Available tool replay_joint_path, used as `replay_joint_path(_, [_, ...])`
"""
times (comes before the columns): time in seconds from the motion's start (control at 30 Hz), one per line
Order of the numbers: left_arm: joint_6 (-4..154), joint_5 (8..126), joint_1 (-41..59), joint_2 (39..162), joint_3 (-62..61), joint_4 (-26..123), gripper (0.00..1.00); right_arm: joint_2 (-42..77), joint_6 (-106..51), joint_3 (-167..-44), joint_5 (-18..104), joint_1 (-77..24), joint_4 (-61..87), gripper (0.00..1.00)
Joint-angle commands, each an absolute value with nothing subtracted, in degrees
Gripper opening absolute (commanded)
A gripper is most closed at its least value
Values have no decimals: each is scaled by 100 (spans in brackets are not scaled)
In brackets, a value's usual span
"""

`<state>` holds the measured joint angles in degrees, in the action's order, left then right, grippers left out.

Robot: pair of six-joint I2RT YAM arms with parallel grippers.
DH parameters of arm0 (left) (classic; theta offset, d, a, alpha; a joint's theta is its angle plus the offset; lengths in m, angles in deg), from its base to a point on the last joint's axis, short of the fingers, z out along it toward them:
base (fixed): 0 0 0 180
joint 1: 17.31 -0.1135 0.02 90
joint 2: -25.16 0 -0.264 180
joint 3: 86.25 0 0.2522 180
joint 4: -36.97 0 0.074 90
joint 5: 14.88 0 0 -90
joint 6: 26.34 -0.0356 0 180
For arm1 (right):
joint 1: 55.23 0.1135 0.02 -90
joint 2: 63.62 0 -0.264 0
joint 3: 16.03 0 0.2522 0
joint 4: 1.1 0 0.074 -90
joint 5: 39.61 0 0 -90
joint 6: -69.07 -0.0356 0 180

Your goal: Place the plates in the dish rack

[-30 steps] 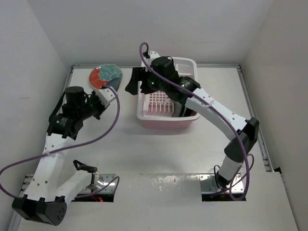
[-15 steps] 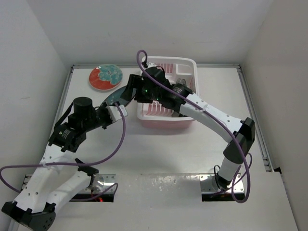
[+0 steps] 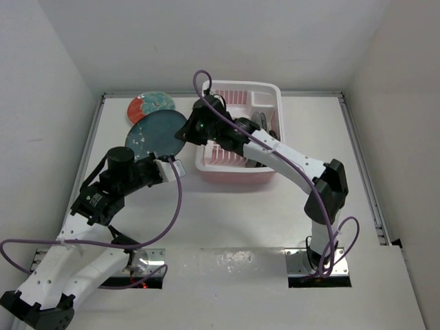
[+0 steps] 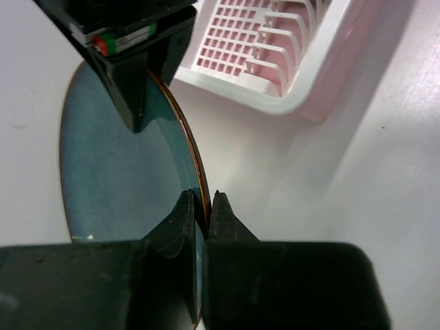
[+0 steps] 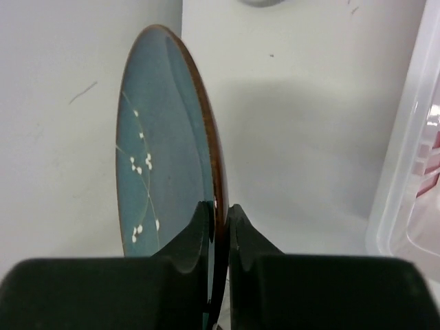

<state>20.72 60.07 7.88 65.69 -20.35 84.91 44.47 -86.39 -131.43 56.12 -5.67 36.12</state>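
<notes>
White table (image 3: 227,220). Carries everything.

Pink-and-white dish rack (image 3: 272,93). Sits toward the back, right of centre, with grid floor and white prongs showing in the left wrist view (image 4: 289,103). Shows its white rim and part of its pink slotted inside at the right edge of the right wrist view (image 5: 405,172).

Dark teal plate (image 3: 155,133). Hangs off the table, tilted up on edge, just left of the rack and outside it, not yet loaded. Has a brown rim and white flecks on the face (image 5: 161,137). Appears at a slant from the left wrist (image 4: 103,172), its broad face in view.

Red plate with pale blue centre (image 3: 144,103). Lies flat near the back left corner, partly covered in the top view by the teal plate.

Grey round plate (image 3: 260,118). Stands in the rack's right side, partly hidden by the right arm.

Left gripper (image 4: 201,199). Pinches the teal plate's near rim, fingers tight on both faces.

Right gripper (image 5: 220,206) (image 3: 184,132). Clamps the same plate's rim on the side nearest the rack.
</notes>
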Motion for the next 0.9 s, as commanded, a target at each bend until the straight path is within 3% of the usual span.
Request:
replay_joint_path(0.0, [1857, 5727, 897, 6410, -1861, 6998, 0, 4124, -7815, -12955, 5434, -425, 2947, 0])
replay_joint_path(0.1, [1857, 5728, 950, 6480, -1861, 6998, 1, 3948, -7710, -12726, 5530, -539, 2779, 0])
replay_joint_path(0.13, [1857, 5667, 950, 6550, -1861, 6998, 7, 3834, -7605, -12700, 5557, -548, 2752, 0])
replay_joint_path(0.17, [1857, 5614, 950, 6550, -1861, 6998, 31, 3816, -7465, -12691, 5644, -609, 2725, 0])
replay_joint_path(0.23, [1857, 5552, 950, 6664, -1861, 6998, 50, 3702, -7183, -12673, 5812, -680, 2549, 0])
replay_joint_path(0.27, [1857, 5552, 950, 6665, -1861, 6998, 67, 3658, -7069, -12682, 6004, -698, 2497, 0])
replay_joint_path(0.33, [2154, 5552, 950, 6805, -1861, 6929, 82, 3596, -6638, -12804, 6102, -768, 2470, 0])
replay_joint_path(0.37, [2322, 5552, 950, 6910, -1861, 6928, 97, 3561, -6533, -12831, 6233, -803, 2479, 0])
replay_joint_path(0.67, [4194, 6017, 748, 7596, -1694, 5867, 100, 3429, -5355, -12980, 6725, -1444, 2312, 0])
replay_joint_path(0.87, [4871, 7148, 274, 8438, -1536, 4909, 100, 3446, -4073, -13454, 7261, -1717, 2005, 0])
